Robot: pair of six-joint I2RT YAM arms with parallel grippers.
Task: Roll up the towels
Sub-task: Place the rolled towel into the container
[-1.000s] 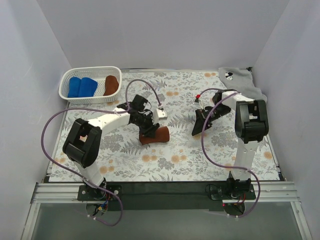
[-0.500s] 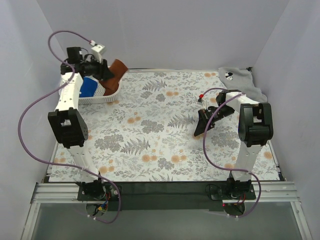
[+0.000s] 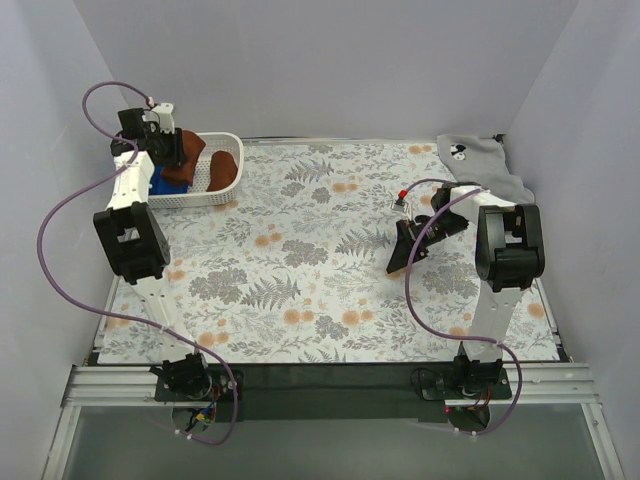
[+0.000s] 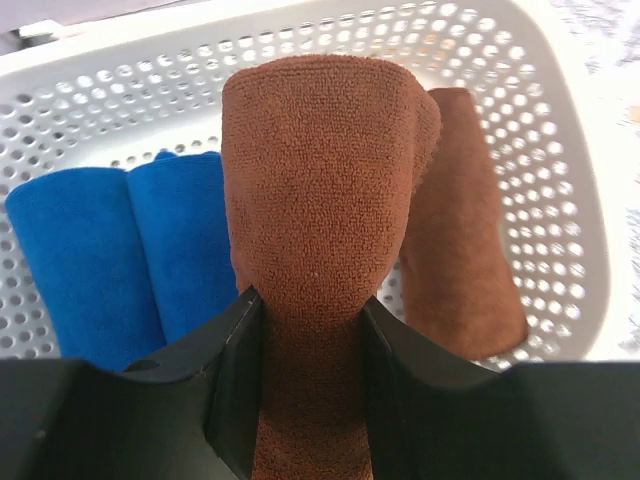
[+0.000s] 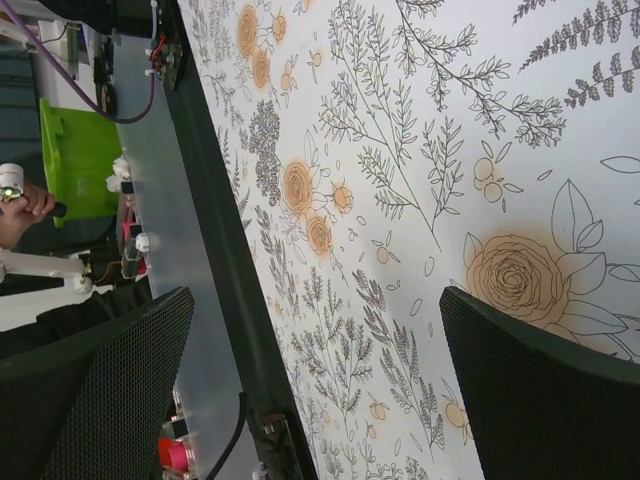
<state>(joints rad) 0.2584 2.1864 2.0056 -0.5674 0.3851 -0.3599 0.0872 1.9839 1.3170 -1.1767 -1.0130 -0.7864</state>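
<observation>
Counter (image 3: 330, 280) far-left corner: left end effector (image 4: 308, 340) grips a rolled brown towel (image 4: 320, 180) over the basket (image 4: 560, 200), presumably to stow it beside the blue rolls (image 4: 100, 250); right end effector (image 5: 320, 380) hangs released, grey towel (image 3: 480, 160) waits unrolled far-right.

A white perforated plastic basket (image 3: 203, 199) sits in the far left corner of the desk (image 3: 330, 290), which is covered by a cloth printed with grey ferns and orange roses. A black strip (image 3: 330, 375) runs along the desk's near edge, plain pale walls (image 3: 330, 70) enclose the other three sides, and the right wrist view shows a bright green object (image 5: 75, 150) beyond the strip.
</observation>
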